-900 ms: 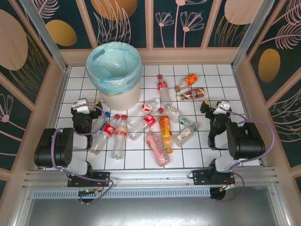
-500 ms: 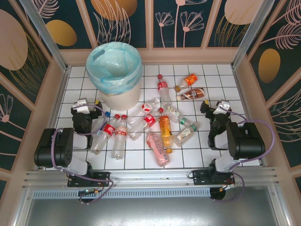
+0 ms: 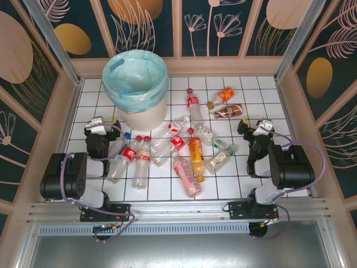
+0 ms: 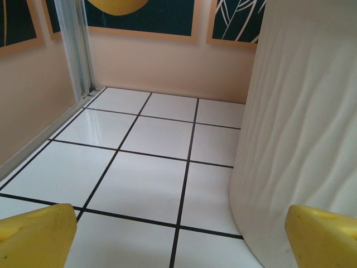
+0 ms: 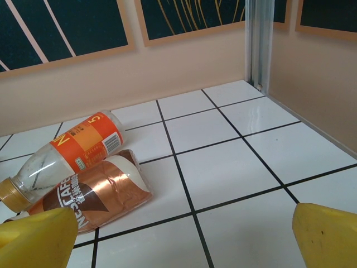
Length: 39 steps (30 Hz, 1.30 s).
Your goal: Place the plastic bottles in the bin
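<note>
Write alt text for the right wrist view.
Two bottles lie touching on the white tiled table at left: an orange-labelled bottle with a gold cap and a copper-brown coffee bottle in front of it. The right gripper is open, yellow fingertips at the bottom corners, nothing between them; a peach wall with dark panels stands behind.

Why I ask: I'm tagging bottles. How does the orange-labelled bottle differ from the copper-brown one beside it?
The orange-labelled bottle is clear beside its orange band; the copper-brown bottle is wrapped in a shiny opaque sleeve. In the right wrist view the orange-labelled bottle lies behind, the copper-brown bottle in front. Both lie on their sides on the white tiles.
</note>
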Each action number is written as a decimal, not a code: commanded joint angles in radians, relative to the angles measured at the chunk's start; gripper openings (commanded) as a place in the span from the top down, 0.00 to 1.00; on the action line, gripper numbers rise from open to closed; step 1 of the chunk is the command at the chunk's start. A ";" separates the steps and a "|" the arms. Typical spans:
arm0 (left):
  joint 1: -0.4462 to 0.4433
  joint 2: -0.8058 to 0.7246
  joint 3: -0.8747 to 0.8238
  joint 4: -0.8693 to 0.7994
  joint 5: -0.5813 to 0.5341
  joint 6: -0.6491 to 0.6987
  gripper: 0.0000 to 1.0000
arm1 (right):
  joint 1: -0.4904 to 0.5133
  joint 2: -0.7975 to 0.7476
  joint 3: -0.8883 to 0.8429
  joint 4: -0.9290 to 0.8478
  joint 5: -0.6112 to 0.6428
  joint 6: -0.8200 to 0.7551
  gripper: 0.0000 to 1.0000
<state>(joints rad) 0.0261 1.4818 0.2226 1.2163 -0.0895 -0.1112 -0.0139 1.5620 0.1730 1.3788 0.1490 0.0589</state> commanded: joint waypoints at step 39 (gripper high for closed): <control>-0.096 -0.661 0.900 -1.555 0.350 0.120 0.30 | 0.181 -0.512 0.692 -1.887 -0.443 0.387 0.38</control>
<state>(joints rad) -0.0322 0.7918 1.0767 -0.2226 0.2127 -0.0280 0.1368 1.0279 0.8108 -0.4538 -0.2653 0.4511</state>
